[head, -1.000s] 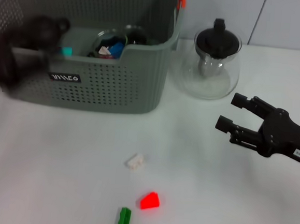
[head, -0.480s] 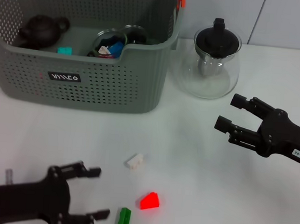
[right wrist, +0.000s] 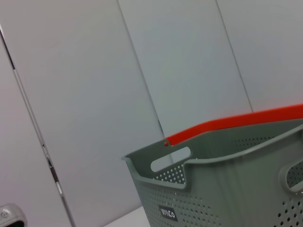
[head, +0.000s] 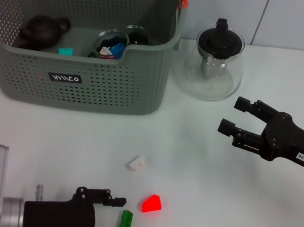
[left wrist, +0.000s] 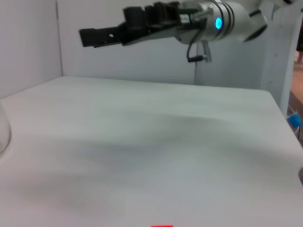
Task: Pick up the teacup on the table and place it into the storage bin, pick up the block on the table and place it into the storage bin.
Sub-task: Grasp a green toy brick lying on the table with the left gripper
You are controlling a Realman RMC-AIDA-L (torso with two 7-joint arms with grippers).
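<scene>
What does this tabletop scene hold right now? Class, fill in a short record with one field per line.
storage bin: far left of table, holds dark teapot and small items
glass teapot: beside the bin, lid on
loose blocks: white, red, green
left gripper: open, at the green block
right gripper: open, above the table, empty

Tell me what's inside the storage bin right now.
In the storage bin: a dark teapot, a teal block, and a glass cup holding blue and white pieces. The front wall hides the floor nearest it.
</scene>
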